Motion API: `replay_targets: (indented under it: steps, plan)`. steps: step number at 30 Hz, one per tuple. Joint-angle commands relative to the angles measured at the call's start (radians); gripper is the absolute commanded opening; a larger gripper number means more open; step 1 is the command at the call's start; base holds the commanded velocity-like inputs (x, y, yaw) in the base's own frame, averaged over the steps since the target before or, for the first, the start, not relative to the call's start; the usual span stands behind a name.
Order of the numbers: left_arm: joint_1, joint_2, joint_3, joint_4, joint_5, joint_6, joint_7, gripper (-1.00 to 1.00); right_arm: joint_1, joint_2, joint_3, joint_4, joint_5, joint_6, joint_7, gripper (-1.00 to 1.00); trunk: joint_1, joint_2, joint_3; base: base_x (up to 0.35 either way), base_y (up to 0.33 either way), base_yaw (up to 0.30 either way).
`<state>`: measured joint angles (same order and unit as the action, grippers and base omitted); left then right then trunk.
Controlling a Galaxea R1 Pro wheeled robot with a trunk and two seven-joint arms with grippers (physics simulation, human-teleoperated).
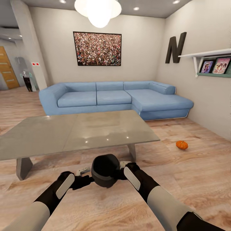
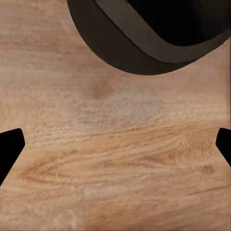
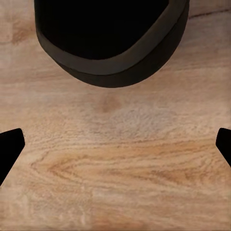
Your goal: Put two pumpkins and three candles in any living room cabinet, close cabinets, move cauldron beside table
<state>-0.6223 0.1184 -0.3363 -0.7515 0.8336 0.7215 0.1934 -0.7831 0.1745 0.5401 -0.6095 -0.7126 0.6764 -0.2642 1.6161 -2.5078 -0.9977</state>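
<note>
Head view: cauldron [image 1: 105,170] is seen on the floor [image 1: 96,205] between left gripper [image 1: 84,170] and right gripper [image 1: 124,165], both spread open, nothing held; table [image 1: 77,132] just beyond, pumpkin [image 1: 182,145] farther right.

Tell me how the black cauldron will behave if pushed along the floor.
The cauldron looks rigid and round-bellied, so it would probably rock or turn rather than flex. On the smooth wood floor it would likely slide. Its wide mouth suggests tipping under a high push.

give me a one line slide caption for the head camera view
Both arms flank the black cauldron on the floor before the coffee table; a pumpkin lies nearby.
</note>
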Motion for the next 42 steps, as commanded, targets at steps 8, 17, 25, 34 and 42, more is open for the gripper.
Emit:
replay_targets:
  steps: [8,17,25,34,42]
  plan:
    - [-0.001,0.001,-0.006,-0.003,0.01,0.002,0.009,1.0,-0.001,0.0,0.0,0.0,-0.01,0.012,0.026,1.0,-0.004,0.001,0.03,-0.15,0.0,0.0]
    - [-0.001,0.001,-0.006,-0.003,0.012,0.003,0.009,1.0,-0.001,0.0,0.0,-0.001,-0.01,0.012,0.026,1.0,-0.008,0.004,0.065,-0.209,0.0,0.0]
    - [-0.001,0.003,-0.005,-0.002,0.015,0.003,0.009,1.0,-0.001,0.0,-0.002,-0.002,-0.01,0.018,0.024,1.0,-0.012,0.005,0.1,-0.329,0.0,0.078]
    - [-0.001,0.003,-0.006,-0.001,0.012,0.004,0.012,1.0,-0.001,0.0,-0.007,0.0,-0.012,0.022,0.023,1.0,-0.016,0.008,0.137,-0.241,0.0,0.236]
    - [0.006,0.001,-0.012,0.001,0.016,0.0,0.138,1.0,0.002,0.0,-0.014,0.001,-0.041,0.027,0.023,1.0,-0.043,0.057,0.162,-0.087,0.0,0.205]
